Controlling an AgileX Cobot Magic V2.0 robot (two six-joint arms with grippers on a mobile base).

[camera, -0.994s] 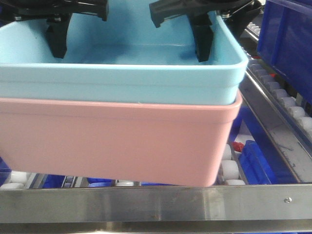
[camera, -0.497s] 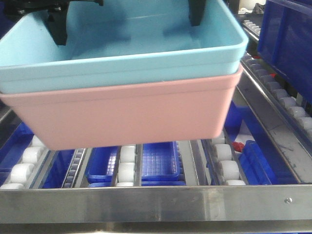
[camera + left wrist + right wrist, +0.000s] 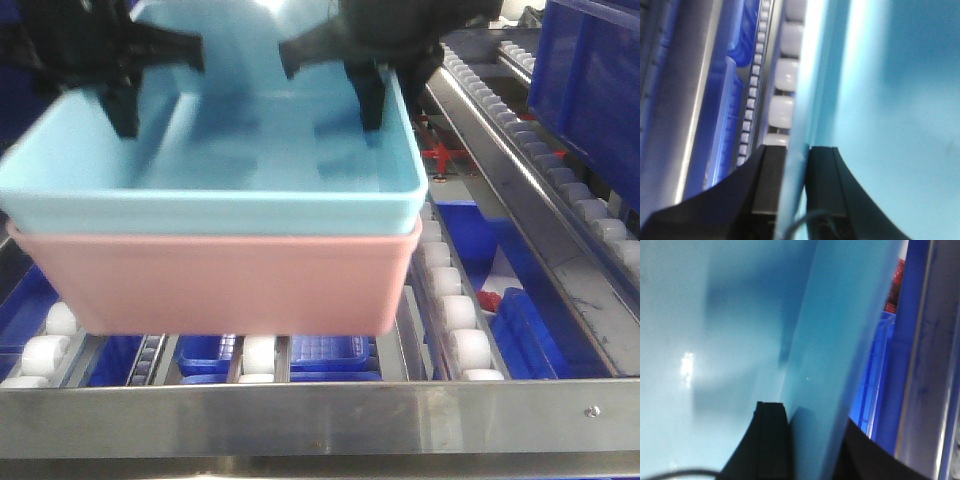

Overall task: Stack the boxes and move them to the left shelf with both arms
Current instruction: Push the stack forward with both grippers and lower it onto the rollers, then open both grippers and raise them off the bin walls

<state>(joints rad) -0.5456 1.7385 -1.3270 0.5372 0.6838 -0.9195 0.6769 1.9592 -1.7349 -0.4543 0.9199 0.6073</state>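
Front view: light blue plastic bin (image 3: 215, 190) sitting nested in salmon pink plastic bin (image 3: 225, 280), both hanging over steel roller shelf (image 3: 320, 420), near dark blue crate (image 3: 590, 90).

Left wrist view: left gripper (image 3: 795, 197) pinching blue bin's wall, white rollers (image 3: 782, 90) lying beside.

Right wrist view: right gripper (image 3: 812, 445) clamping opposite wall.

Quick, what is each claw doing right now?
Left gripper: shut on the light blue bin's wall.
Right gripper: shut on the same bin's opposite wall.
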